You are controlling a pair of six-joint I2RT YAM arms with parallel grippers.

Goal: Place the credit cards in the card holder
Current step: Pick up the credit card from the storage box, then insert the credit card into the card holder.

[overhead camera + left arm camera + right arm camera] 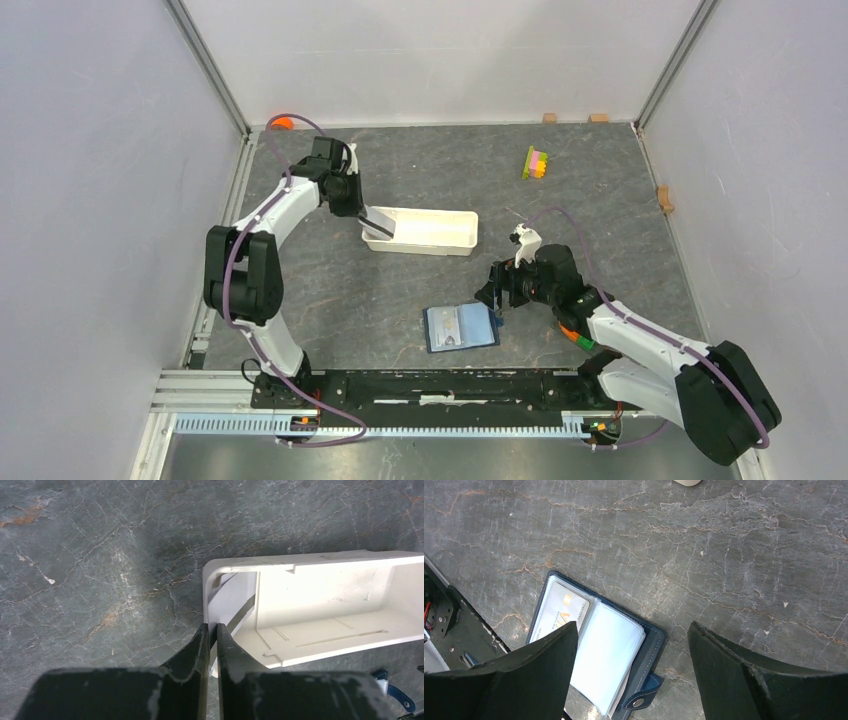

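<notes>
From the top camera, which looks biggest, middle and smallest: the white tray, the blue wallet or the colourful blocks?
Largest: white tray.
Middle: blue wallet.
Smallest: colourful blocks.
The gaps are clear, so nearness doesn't confuse it.

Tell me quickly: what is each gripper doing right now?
Left gripper: closed on a credit card standing in the end of the white tray.
Right gripper: open, holding nothing, above the open card holder.
</notes>
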